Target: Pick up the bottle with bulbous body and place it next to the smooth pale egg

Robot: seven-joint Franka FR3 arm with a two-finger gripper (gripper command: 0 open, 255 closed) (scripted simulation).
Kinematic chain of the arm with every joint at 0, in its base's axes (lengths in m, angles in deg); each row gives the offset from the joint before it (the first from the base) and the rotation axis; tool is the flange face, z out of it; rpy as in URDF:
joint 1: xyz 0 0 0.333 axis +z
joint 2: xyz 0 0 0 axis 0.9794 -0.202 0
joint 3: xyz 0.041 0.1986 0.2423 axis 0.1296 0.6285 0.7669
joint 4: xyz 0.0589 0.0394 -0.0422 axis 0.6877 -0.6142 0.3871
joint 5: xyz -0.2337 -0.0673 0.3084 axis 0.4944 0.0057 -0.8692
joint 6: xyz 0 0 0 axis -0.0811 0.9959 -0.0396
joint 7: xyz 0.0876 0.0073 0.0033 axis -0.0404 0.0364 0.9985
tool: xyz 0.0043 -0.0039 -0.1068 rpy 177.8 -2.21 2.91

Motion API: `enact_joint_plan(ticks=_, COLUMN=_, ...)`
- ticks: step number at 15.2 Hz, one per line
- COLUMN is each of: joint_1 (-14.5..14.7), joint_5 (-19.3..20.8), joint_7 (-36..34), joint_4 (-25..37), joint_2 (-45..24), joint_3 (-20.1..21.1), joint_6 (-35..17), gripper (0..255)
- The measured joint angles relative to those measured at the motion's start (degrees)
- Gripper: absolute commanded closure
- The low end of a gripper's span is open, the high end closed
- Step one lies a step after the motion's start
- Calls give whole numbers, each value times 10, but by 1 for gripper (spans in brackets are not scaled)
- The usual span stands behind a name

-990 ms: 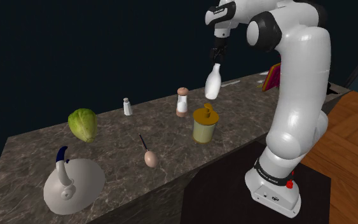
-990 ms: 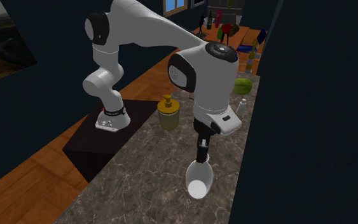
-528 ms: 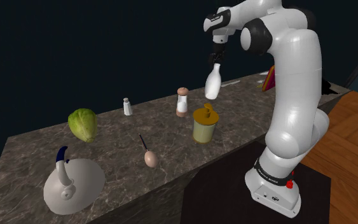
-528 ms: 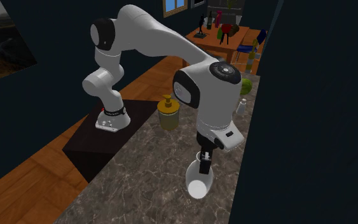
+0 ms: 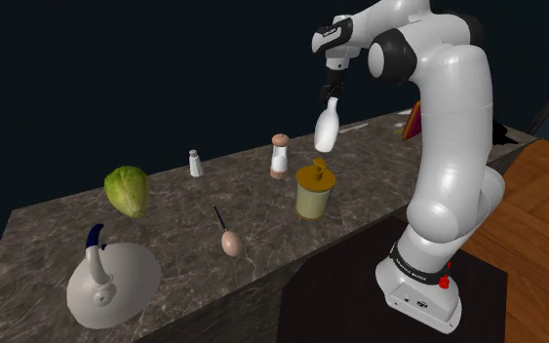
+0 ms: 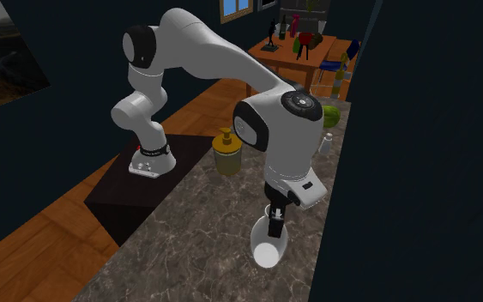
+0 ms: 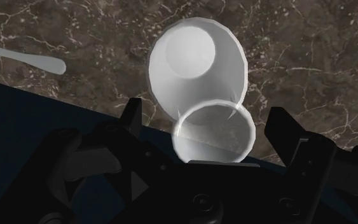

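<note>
Dark veined counter [image 5: 175, 209], white bulbous bottle [image 5: 327, 129] standing on it

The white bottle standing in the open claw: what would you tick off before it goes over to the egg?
1. Grip: not yet. The white bottle stands with its neck in the open claw.
2. Lift: not yet. It is still on the counter.
3. Target: ok. The egg lies in plain sight on the counter.
4. Route: cannot tell. A yellow jar and a brown-topped shaker stand between bottle and egg.
5. Landing spot: ok. There is bare counter beside the egg, though a thin stick lies close by it.
</note>
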Motion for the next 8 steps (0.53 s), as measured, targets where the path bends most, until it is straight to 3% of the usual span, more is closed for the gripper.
enact_joint_plan(ticks=1, joint_1=0, joint_5=0, joint_7=0, joint_4=0, joint_2=0, joint_3=0, joint_6=0, gripper=255)
enact_joint_plan(ticks=8, joint_1=0, joint_5=0, joint_7=0, joint_4=0, joint_2=0, joint_3=0, joint_6=0, gripper=255)
